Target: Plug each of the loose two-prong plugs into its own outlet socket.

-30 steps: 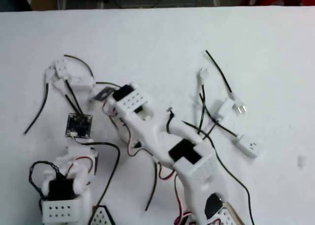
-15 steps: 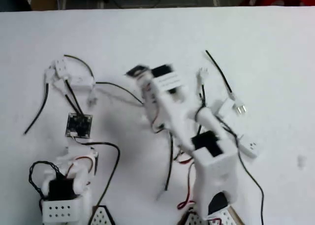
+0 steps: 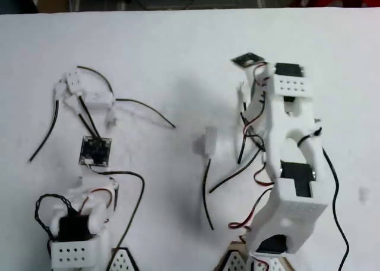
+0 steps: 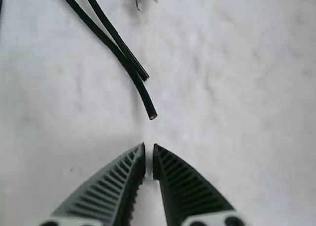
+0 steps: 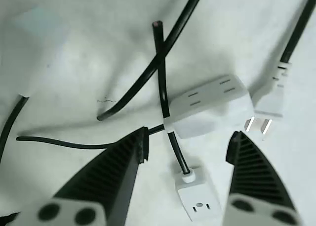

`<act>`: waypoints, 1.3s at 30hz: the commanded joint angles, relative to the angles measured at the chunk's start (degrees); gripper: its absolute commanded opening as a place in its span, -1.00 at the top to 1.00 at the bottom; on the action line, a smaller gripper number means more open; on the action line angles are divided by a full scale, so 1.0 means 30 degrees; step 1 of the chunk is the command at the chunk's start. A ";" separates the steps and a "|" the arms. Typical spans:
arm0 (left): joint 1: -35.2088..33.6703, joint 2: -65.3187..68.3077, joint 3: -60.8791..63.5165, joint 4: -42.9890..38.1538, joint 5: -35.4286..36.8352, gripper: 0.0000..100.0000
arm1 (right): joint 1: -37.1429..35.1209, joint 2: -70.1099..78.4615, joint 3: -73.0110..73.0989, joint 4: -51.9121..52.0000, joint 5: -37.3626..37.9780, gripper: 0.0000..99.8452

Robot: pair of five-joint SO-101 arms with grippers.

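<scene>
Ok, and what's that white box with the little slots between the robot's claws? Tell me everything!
It is a white outlet socket, a boxy block with rounded corners that looks like smooth plastic. Its upper face has two pairs of thin slots. It lies flat on the white table between the open fingers of the right gripper, which do not touch it. A black cord passes against one end, and a white two-prong plug lies close beside it, unplugged.
</scene>
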 commanded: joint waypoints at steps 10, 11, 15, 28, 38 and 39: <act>-0.0015 -0.0044 -0.0381 -0.0645 -0.0147 0.89 | -0.5524 -0.4205 0.0000 0.2066 -0.5685 0.49; -0.0396 -0.0044 -0.0703 -0.0645 -0.0147 0.89 | -0.6022 -0.4117 0.0000 0.1802 -0.6183 0.49; -0.3619 -0.0073 -0.2169 -0.1436 -0.0088 0.89 | -0.7429 -0.2974 0.0000 0.0630 -0.8762 0.49; -1.3670 0.0103 -0.0059 -0.9612 -0.0059 0.90 | -0.7546 0.2095 -0.0117 -0.0571 -1.2835 0.49; -1.3670 0.0103 -0.0059 -0.9553 -0.0088 0.90 | -0.5026 0.2125 -0.0029 0.0161 -1.0491 0.49; -1.3670 0.0103 -0.0059 -0.9553 -0.0088 0.90 | -0.4586 0.2095 -0.0088 0.0308 -1.0110 0.49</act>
